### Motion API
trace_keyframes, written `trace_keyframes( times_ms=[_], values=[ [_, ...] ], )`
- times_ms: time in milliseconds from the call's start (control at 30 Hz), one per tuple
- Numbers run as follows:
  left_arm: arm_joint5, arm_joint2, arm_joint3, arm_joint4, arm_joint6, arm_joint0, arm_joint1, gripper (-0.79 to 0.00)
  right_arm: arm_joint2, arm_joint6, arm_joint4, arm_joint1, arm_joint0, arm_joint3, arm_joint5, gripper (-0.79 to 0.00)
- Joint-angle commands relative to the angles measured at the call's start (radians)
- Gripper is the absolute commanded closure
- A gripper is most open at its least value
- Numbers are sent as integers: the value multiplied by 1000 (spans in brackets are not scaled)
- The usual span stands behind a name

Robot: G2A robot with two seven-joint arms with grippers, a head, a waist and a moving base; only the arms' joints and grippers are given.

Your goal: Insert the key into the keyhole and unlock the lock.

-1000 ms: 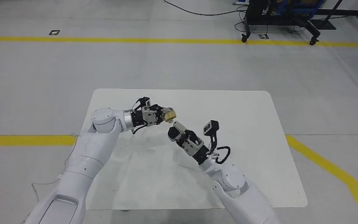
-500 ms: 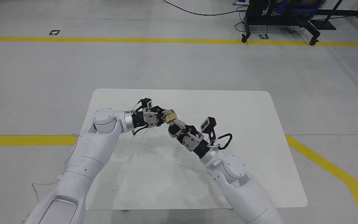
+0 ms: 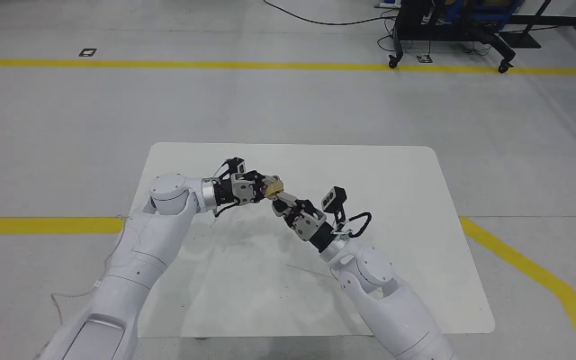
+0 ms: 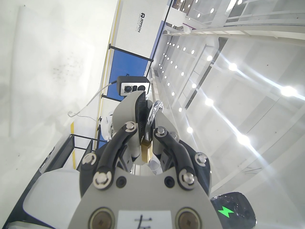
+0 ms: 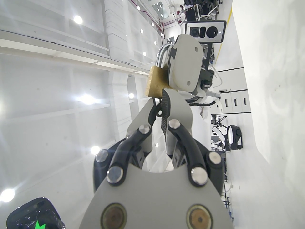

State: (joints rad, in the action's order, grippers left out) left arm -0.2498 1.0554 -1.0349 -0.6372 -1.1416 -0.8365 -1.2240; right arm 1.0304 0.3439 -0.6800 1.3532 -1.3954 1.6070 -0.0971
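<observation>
Above the white table (image 3: pixel 396 180), my left gripper (image 3: pixel 263 187) is shut on a brass padlock (image 3: pixel 274 187). In the left wrist view the steel shackle (image 4: pixel 153 113) sits between the fingers, with the brass body (image 4: pixel 146 152) nearer the palm. My right gripper (image 3: pixel 285 205) is just below and to the right of it, shut on a key. The right wrist view shows the key's black head (image 5: pixel 156 110) pinched between my right gripper's (image 5: pixel 162 104) fingers. The key's tip meets the bottom of the padlock (image 5: pixel 156 82). Whether the blade is inside the keyhole is hidden.
Both arms meet over the table's middle. A black wheeled cart (image 3: pixel 450 31) stands on the floor far beyond the table. Yellow floor lines (image 3: pixel 180 64) run behind and beside the table.
My right gripper has moved up and to the left and closed on the key at the padlock's bottom. The left gripper has barely shifted.
</observation>
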Motion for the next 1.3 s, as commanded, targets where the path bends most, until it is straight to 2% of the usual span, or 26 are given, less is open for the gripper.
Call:
trace_keyframes(
  times_ms=[0, 400, 500, 567, 600, 667, 833, 1133, 1267],
  values=[
    [2, 0, -2, 4, 3, -1, 1, 0, 2, -2, -6, 1, 0, -1, -2, 0],
    [52, 10, -33, 28, 45, -12, 5, 0, 15, -3, -45, 6, 0, -3, 20, 0],
    [63, 18, -42, 29, 56, -17, 7, 0, 17, -12, 9, 4, 5, -2, 19, 0],
    [69, 22, -48, 29, 60, -22, 9, 0, 12, -29, 59, 3, -1, 6, 7, -305],
    [71, 24, -50, 30, 64, -24, 9, 0, 10, -36, 77, 3, -5, 12, 0, -360],
    [73, 26, -55, 34, 72, -27, 10, 0, 8, -56, 127, 2, -13, 23, -19, -388],
    [75, 30, -68, 47, 86, -33, 13, 0, -5, -102, 220, 2, -41, 61, -52, -360],
    [82, 30, -81, 66, 95, -38, 16, 0, -30, -175, 273, 10, -40, 71, -30, -252],
    [86, 31, -83, 68, 98, -39, 16, 0, -38, -204, 274, 15, -35, 70, -18, -163]
  ],
)
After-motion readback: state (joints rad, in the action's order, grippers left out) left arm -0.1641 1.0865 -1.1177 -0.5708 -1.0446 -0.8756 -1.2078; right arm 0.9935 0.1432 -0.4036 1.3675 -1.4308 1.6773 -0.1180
